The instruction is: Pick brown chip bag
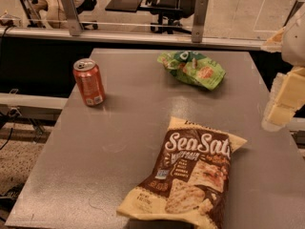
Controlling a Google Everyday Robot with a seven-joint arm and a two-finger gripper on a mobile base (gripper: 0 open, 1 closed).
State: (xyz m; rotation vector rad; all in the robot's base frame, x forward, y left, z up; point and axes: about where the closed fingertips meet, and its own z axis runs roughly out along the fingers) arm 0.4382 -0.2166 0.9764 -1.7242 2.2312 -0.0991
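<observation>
The claw [282,101] is cut off at right, the brown chip bag [190,175] slightly at bottom

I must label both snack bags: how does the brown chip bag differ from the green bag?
The brown chip bag is larger than the green bag. The brown one is dark with cream edges and white lettering; the green one is bright green. The brown one lies at the near edge of the table, the green one toward the far edge. Both lie on it; the hand, at the view's right, touches neither.
</observation>
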